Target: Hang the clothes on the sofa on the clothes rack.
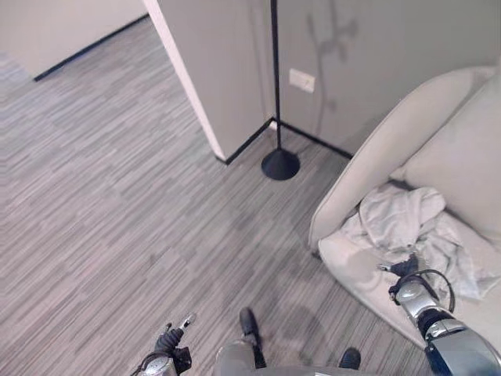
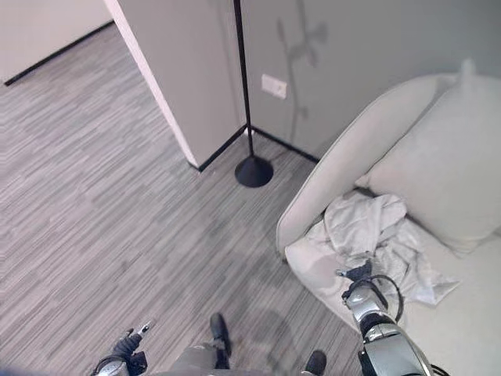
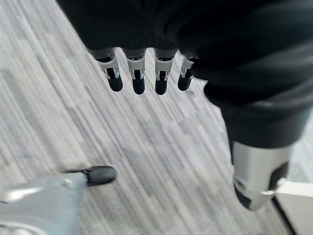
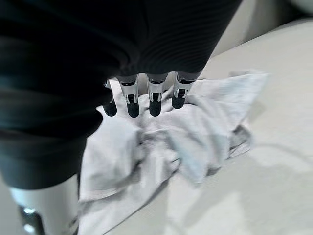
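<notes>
1. Left eye view: a crumpled pale grey garment (image 1: 411,231) lies heaped on the seat of the light beige sofa (image 1: 368,160), its long axis running from the armrest along the seat, about parallel to the front edge.
2. The right hand (image 4: 146,95) hovers over the garment, fingers straight, holding nothing.
3. The left hand (image 3: 142,73) hangs over the grey striped carpet (image 1: 117,196), fingers relaxed.
4. A black rack pole on a round base (image 1: 279,163) stands by the wall corner.

We lose the rack's pole (image 1: 275,78) at the top edge — its hooks are out of frame — and the sofa (image 2: 329,168) runs off to the right. The right hand (image 1: 405,278) covers part of the clothes (image 1: 407,223); whether its fingertips (image 4: 132,108) touch the cloth, we cannot tell.
</notes>
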### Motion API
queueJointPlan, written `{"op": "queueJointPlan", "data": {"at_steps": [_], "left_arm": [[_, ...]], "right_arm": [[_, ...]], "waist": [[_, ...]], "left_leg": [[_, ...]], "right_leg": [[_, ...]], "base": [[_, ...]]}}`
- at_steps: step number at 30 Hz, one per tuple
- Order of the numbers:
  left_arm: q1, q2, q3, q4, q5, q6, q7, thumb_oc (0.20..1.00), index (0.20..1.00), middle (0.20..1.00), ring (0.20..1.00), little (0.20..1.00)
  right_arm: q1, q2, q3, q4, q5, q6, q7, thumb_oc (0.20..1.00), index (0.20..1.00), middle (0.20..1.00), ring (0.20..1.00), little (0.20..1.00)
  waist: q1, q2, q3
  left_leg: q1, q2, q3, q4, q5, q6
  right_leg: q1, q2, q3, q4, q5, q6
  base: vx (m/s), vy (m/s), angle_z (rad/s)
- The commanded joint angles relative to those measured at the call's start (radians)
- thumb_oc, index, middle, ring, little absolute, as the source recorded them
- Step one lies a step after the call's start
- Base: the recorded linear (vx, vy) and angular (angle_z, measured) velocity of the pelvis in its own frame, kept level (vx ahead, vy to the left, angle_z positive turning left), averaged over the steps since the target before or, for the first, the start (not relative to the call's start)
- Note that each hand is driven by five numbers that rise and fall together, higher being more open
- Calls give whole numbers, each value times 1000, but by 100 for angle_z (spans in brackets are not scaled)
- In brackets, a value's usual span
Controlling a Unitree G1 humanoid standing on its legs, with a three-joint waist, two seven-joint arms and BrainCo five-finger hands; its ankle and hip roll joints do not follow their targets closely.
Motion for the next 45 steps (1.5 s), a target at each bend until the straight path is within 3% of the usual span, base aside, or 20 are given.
{"op": "queueJointPlan", "data": {"at_steps": [1, 6, 9, 13, 17, 18, 19, 20, 26, 27, 33, 34, 37, 39, 41, 45], "left_arm": [[-59, 36, -42, -5, 15, -64, 5, 1000, 1000, 1000, 1000, 1000], [-62, 34, -80, -17, 37, -84, 37, 1000, 1000, 1000, 1000, 1000], [-68, 40, -121, -42, 31, -102, 66, 1000, 1000, 1000, 1000, 1000], [-93, 48, -130, -51, -16, -104, 59, 1000, 1000, 1000, 1000, 1000], [-101, 60, -134, -66, -39, -103, 44, 1000, 1000, 1000, 1000, 1000], [-106, 69, -128, -69, -49, -98, 34, 1000, 1000, 1000, 1000, 1000], [-108, 75, -124, -69, -53, -94, 30, 1000, 1000, 1000, 1000, 1000], [-112, 84, -113, -78, -63, -90, 17, 1000, 1000, 1000, 1000, 1000], [-122, 87, -109, -104, -53, -85, 14, 1000, 1000, 1000, 1000, 1000], [-134, 81, -99, -83, -38, -79, 20, 1000, 1000, 1000, 1000, 1000], [-151, 68, -61, -32, -6, -71, 40, 1000, 1000, 1000, 1000, 1000], [-146, 67, -43, -21, 0, -64, 50, 1000, 1000, 1000, 1000, 1000], [-133, 59, -5, -14, 17, -46, 62, 1000, 1000, 1000, 1000, 1000], [-125, 55, 5, -8, 27, -39, 69, 1000, 1000, 1000, 1000, 1000], [-115, 42, 15, -13, 63, -21, 72, 1000, 1000, 1000, 1000, 1000], [-104, 46, 1, -85, 78, -9, 61, 1000, 1000, 1000, 1000, 1000]], "right_arm": [[-121, -97, -25, -34, 30, -21, -117, 1000, 1000, 1000, 1000, 1000], [-188, -149, -63, -66, 61, -51, -216, 1000, 1000, 1000, 1000, 1000], [-280, -168, -93, -42, 175, -86, -251, 1000, 1000, 1000, 1000, 1000], [-343, -177, -89, 6, 381, -132, -95, 1000, 1000, 1000, 1000, 1000], [-398, -178, -47, 82, 500, -121, 52, 1000, 1000, 1000, 1000, 1000], [-422, -173, -29, 133, 530, -98, 111, 645, 645, 645, 645, 645], [-431, -169, -17, 160, 539, -86, 139, 200, 200, 200, 200, 200], [-435, -154, 2, 170, 568, -81, 184, 200, 200, 200, 200, 200], [-406, -105, -51, 200, 678, -83, 206, 200, 200, 200, 200, 200], [-353, -38, -73, 163, 722, -110, 204, 200, 200, 200, 200, 200], [-199, 59, -168, 11, 893, -186, 201, 200, 200, 200, 200, 200], [-108, 101, -202, -140, 977, -239, 194, 200, 200, 200, 200, 200], [42, 147, -230, -468, 1018, -319, 195, 200, 200, 200, 200, 200], [106, 162, -239, -606, 1022, -342, 187, 200, 200, 200, 200, 200], [205, 150, -297, -949, 1005, -415, 193, 200, 200, 200, 200, 200], [187, 74, -331, -1135, 882, -415, 167, 200, 200, 200, 200, 200]], "waist": [[17, -24, 71], [32, 5, 113], [54, 31, 136], [65, 41, 146], [72, 41, 151], [78, 37, 149], [80, 35, 147], [78, 27, 141], [68, 11, 129], [51, -5, 118], [2, -43, 96], [-19, -63, 88], [-54, -88, 78], [-67, -100, 73], [-101, -128, 31], [-113, -140, -28]], "left_leg": [[-99, 101, -21, 112, 30, -117], [-160, 98, -34, 148, 14, -120], [-240, 75, -41, 171, 0, -115], [-307, 66, -40, 204, -20, -106], [-358, 65, -30, 238, -43, -96], [-382, 60, -27, 248, -48, -94], [-396, 60, -24, 254, -50, -93], [-416, 56, -18, 260, -55, -90], [-439, 54, -7, 294, -80, -83], [-431, 53, -3, 308, -93, -78], [-386, 45, -1, 300, -106, -74], [-347, 40, 1, 283, -101, -73], [-286, 37, 5, 251, -97, -66], [-246, 29, 9, 227, -92, -63], [-118, 19, 23, 177, -83, -50], [7, -5, 23, 106, -59, -41]], "right_leg": [[24, -98, -11, 57, 2, 32], [-27, -116, 2, 69, 7, 40], [-88, -143, 16, 64, 29, 56], [-146, -168, 21, 80, 38, 62], [-188, -182, 20, 93, 45, 67], [-202, -186, 18, 95, 49, 68], [-210, -189, 14, 97, 54, 69], [-226, -192, 8, 101, 60, 70], [-237, -202, 0, 113, 75, 72], [-229, -207, -2, 119, 79, 73], [-204, -210, -5, 134, 80, 73], [-183, -205, -2, 139, 78, 72], [-151, -198, 1, 148, 72, 71], [-133, -198, 2, 158, 68, 71], [-67, -195, -1, 204, 58, 70], [17, -193, -14, 227, 59, 75]], "base": [[8, 7, 5], [39, 19, -1], [72, 36, 0], [47, 47, 6], [34, 28, 3], [73, 35, 0], [80, 30, 0], [64, 22, 0], [18, 13, 0], [0, 0, 0], [10, -21, -4], [10, -49, -1], [2, -17, 1], [6, -6, -7], [47, 5, -3], [36, 42, -6]]}}
